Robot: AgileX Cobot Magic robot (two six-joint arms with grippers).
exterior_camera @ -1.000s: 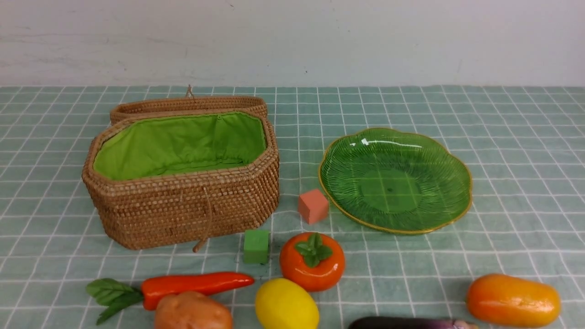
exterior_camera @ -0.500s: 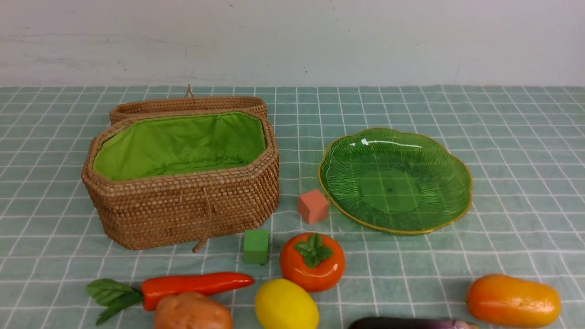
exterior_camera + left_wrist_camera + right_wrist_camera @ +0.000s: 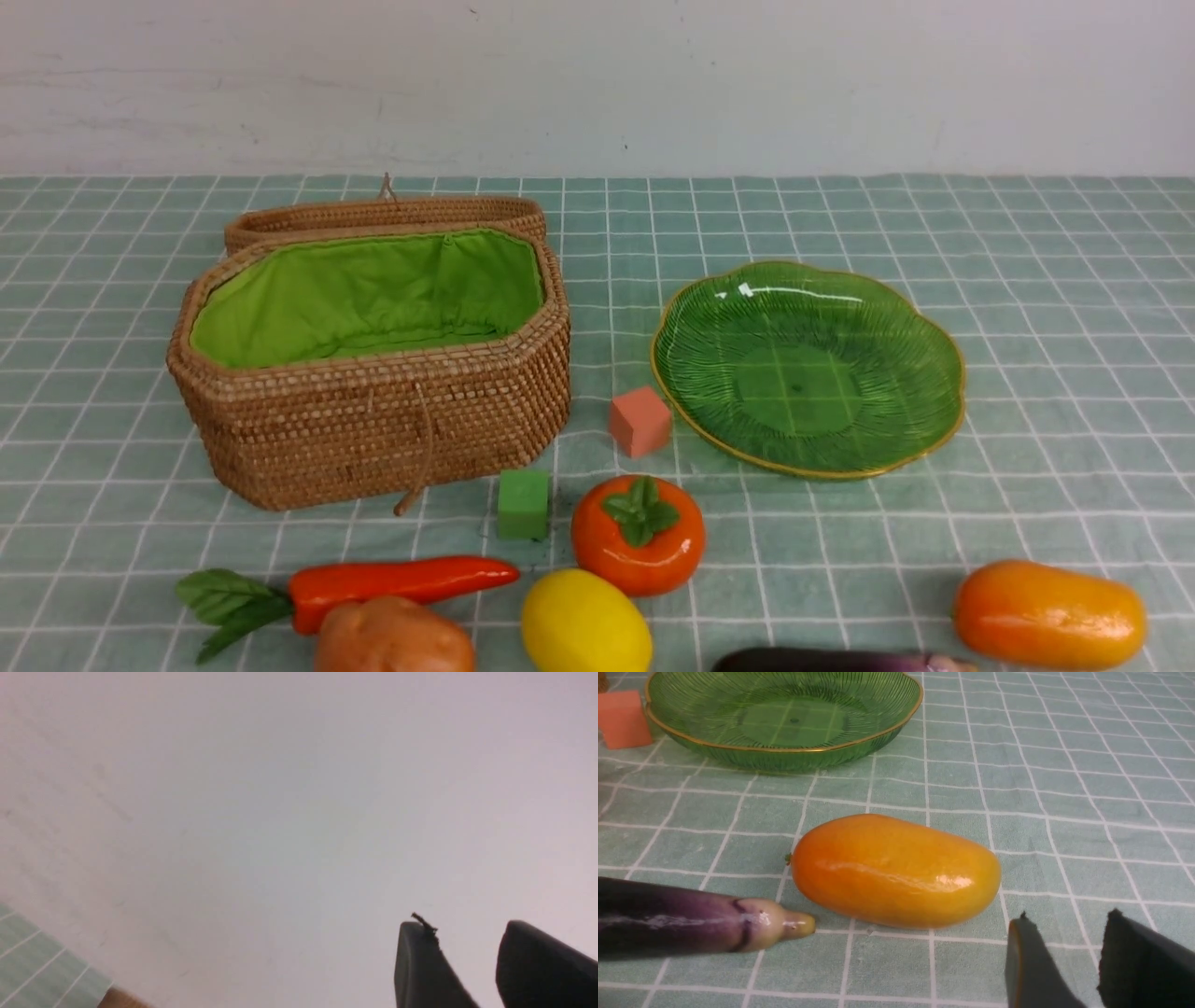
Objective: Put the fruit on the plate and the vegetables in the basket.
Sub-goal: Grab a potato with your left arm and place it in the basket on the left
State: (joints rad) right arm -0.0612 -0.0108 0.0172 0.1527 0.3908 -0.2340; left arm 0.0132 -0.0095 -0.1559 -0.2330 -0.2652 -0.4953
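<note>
Hovering part-open and empty, the right gripper hangs near the mango, eggplant just beside it. Left gripper, also part-open, grips nothing, pointed at the wall. Plate and basket hold nothing: 0 sorted, with lemon, persimmon, carrot and potato lying on the cloth in front.

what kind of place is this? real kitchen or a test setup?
Probably a staged tabletop test setup, not a kitchen: a checked tablecloth against a bare white wall, glossy toy produce like the mango and lemon, plus a plain pink cube and green cube.
</note>
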